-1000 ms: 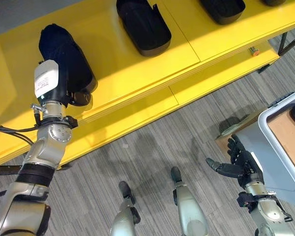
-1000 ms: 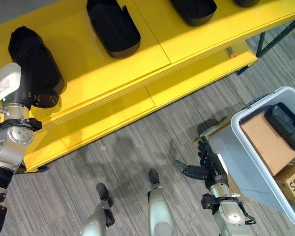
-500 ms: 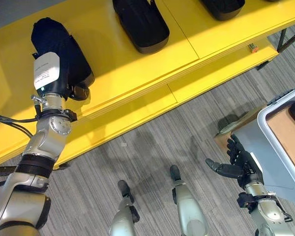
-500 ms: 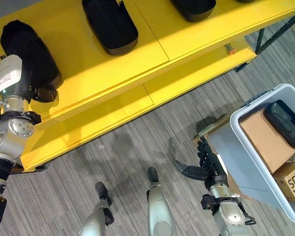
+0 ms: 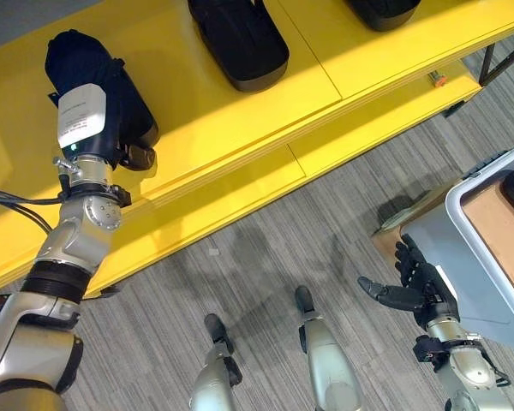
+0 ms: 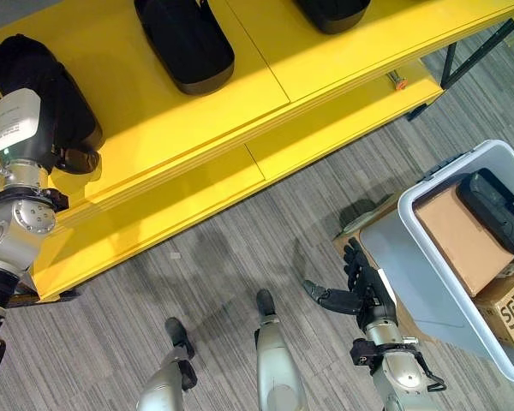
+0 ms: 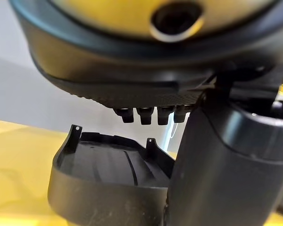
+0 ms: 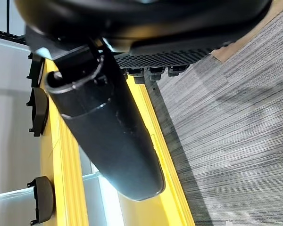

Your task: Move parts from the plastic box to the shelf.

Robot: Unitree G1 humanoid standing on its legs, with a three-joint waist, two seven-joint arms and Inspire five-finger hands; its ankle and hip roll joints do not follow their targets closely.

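On the yellow shelf (image 5: 240,128) at the far left lies a black part (image 5: 73,56), which I also see as a hollow shell (image 7: 108,174). My left hand (image 5: 111,128) is over its near end, fingers (image 7: 146,114) straight and not wrapped round it. Three more black parts (image 5: 236,43) (image 5: 381,10) rest farther right on the shelf. At the lower right my right hand (image 5: 415,287) hangs open and empty beside the grey plastic box (image 6: 403,257). Inside the box lie another black part (image 6: 497,210) and a brown carton (image 6: 458,240).
A second printed carton (image 6: 510,312) sits in the box's near corner. Flat cardboard (image 5: 403,227) lies on the grey carpet under the box. A small orange item (image 5: 434,79) rests on the shelf's lower board, near a black shelf leg (image 5: 501,56).
The whole picture has drifted slightly, so the camera moved. My left hand has reached a little farther over the shelf with the part beneath it. The right hand has stayed still.
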